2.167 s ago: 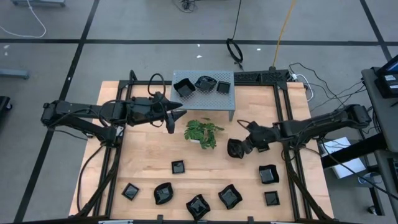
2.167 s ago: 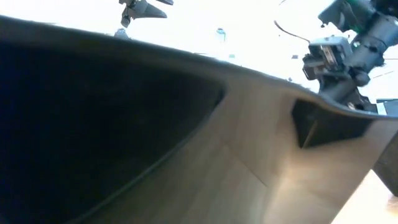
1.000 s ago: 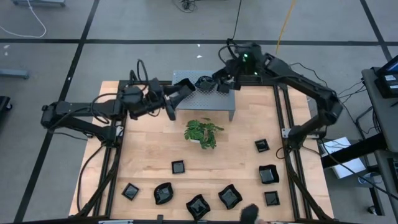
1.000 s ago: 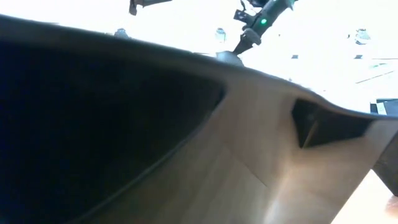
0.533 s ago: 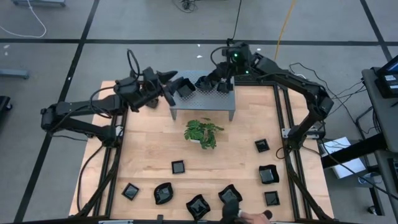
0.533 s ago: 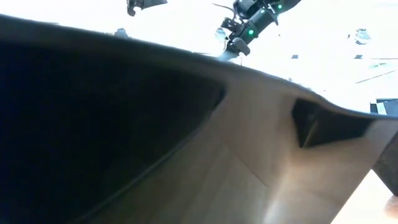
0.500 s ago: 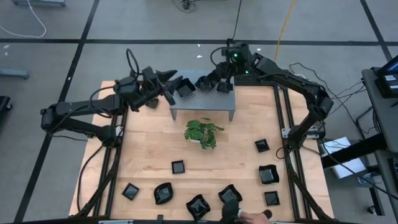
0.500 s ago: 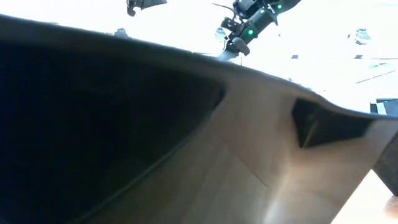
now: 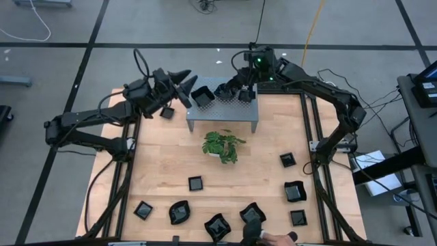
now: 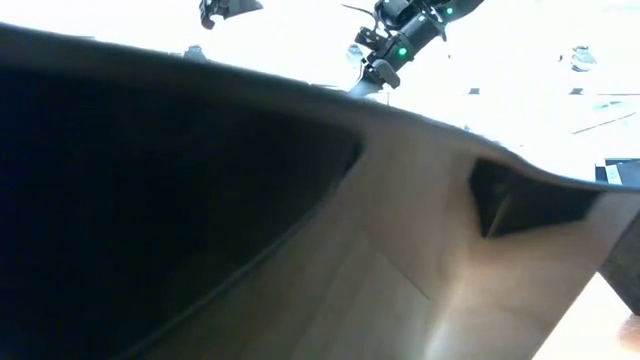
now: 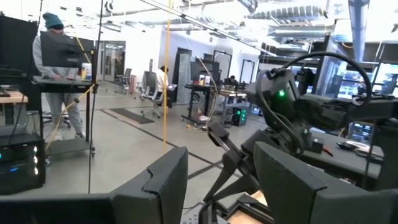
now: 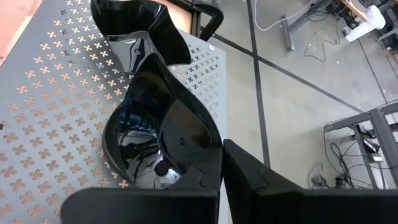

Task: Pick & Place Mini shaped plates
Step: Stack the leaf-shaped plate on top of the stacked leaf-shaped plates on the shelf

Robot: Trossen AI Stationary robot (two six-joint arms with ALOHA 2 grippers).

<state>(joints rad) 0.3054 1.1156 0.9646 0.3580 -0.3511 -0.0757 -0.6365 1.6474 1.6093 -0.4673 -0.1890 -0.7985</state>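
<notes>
The right end effector (image 9: 235, 87) is over the grey metal stand (image 9: 224, 113) at the far edge of the wooden worktop (image 9: 164, 160). Its fingers are clenched on the rim of a round black dish (image 12: 163, 138) that sits on the stand's top, which is full of little holes. Another black dish (image 12: 134, 28) stands just beside it on the stand, and from above a third dish (image 9: 246, 95) shows on the stand's right part. The left end effector (image 9: 184, 78) hangs in the air past the far left part of the worktop, next to the stand's left end. Its fingers (image 11: 158, 186) are partly open and hold nothing. A small black dish (image 9: 167, 113) lies on the worktop under the left arm. A green leafy plant (image 9: 222, 145) stands in the middle of the worktop, just in front of the stand. More mini shaped plates lie along the near edge: one at the near left (image 9: 143, 210), a wavy one (image 9: 179, 212), one in the near middle (image 9: 217, 226), and a small square one (image 9: 196, 183) a bit farther in. Three more sit by the right edge (image 9: 294, 191), one of them (image 9: 287, 160) farther back and one (image 9: 298, 218) close to the near right corner. A person's hand (image 9: 263, 236) reaches in at the near edge and holds something black (image 9: 250, 213) there. In the room behind, a person stands at a desk (image 11: 53, 78).
</notes>
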